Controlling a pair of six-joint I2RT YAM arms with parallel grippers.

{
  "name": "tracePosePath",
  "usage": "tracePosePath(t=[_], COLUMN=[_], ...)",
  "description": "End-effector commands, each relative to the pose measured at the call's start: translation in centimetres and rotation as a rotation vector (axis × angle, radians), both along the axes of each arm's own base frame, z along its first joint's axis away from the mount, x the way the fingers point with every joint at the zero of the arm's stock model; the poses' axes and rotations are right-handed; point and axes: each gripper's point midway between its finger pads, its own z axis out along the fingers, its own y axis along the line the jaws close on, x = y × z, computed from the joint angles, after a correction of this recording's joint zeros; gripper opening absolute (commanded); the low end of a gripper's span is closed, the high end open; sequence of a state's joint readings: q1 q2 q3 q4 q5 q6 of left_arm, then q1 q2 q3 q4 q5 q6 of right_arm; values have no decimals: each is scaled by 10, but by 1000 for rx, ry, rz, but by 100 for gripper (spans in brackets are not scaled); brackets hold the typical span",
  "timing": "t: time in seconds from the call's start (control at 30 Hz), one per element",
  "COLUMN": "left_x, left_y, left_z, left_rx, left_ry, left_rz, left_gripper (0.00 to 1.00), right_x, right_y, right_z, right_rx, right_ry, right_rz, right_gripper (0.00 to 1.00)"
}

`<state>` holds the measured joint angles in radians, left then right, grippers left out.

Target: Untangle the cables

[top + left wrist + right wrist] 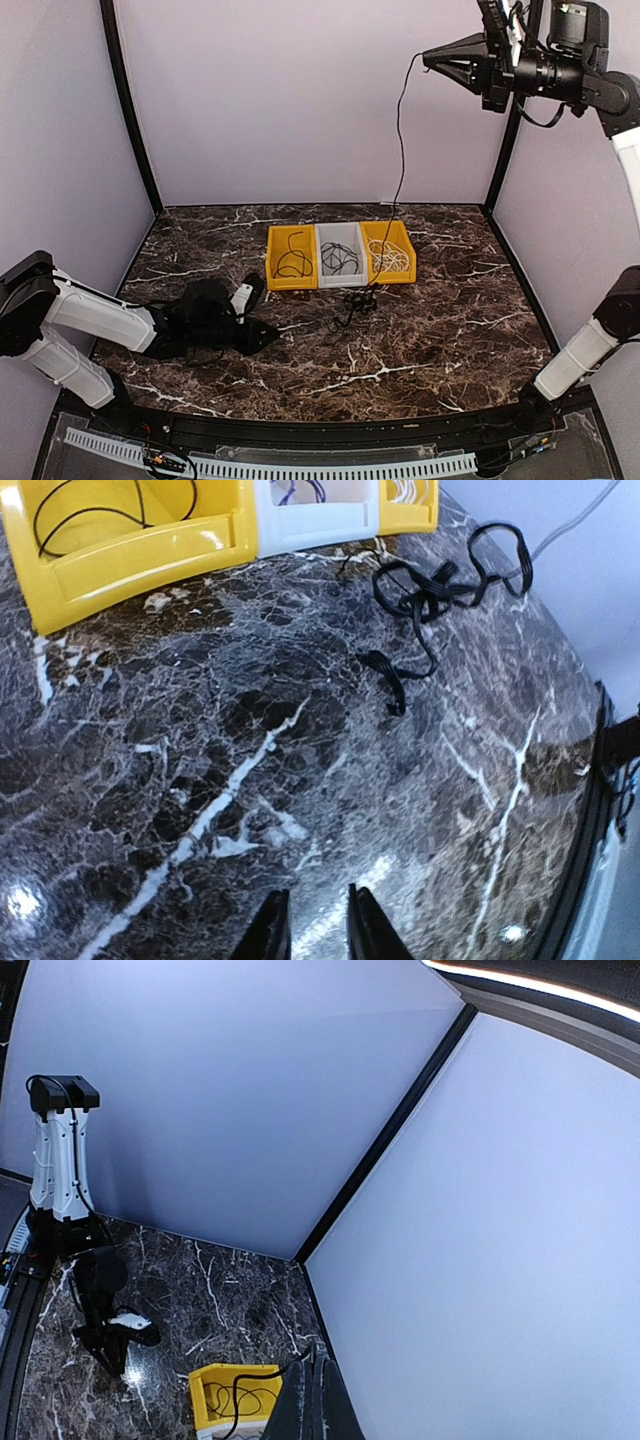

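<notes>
Open dark marble table (200,780) straight ahead of the left pincer (310,930); further ahead-right a tangled black cable (430,590) lies in the way, yellow and grey plastic bins (150,565) walling off beyond.

White arm links (100,318), black joints (28,300), black jaws

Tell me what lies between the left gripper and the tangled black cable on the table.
Only bare marble table separates the left gripper from the tangled black cable; nothing sits in that stretch. The left wrist view shows it.
</notes>
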<state>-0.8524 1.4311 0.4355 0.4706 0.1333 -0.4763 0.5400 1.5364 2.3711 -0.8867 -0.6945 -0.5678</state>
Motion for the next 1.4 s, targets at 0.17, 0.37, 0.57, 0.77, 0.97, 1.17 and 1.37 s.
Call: tracePosePath(t=[0.17, 0.37, 0.57, 0.77, 0.97, 1.17, 1.37], left_x=[17, 28, 74, 83, 68, 39, 15], left_y=[-77, -152, -197, -217, -200, -133, -48], left_z=[97, 146, 117, 68, 27, -6, -33], left_rx=[-197, -327, -248, -214, -51, 172, 346], left_ry=[-328, -523, -574, -466, -305, -161, -87], left_rz=[-132, -197, -132, -188, -232, -197, -67], left_gripper=[50, 57, 52, 20, 3, 0, 0], right_x=[-9, -7, -6, 8, 38, 61, 69], right_y=[15, 17, 18, 4, -18, -58, -90], right_z=[-21, -20, -19, 12, 61, 104, 121], right_rx=[6, 19, 25, 63, 173, 298, 337], right_ry=[89, 98, 99, -12, -135, -225, -289], right_rz=[139, 141, 143, 10, -219, -467, -617], right_gripper=[0, 0, 0, 0, 0, 0, 0])
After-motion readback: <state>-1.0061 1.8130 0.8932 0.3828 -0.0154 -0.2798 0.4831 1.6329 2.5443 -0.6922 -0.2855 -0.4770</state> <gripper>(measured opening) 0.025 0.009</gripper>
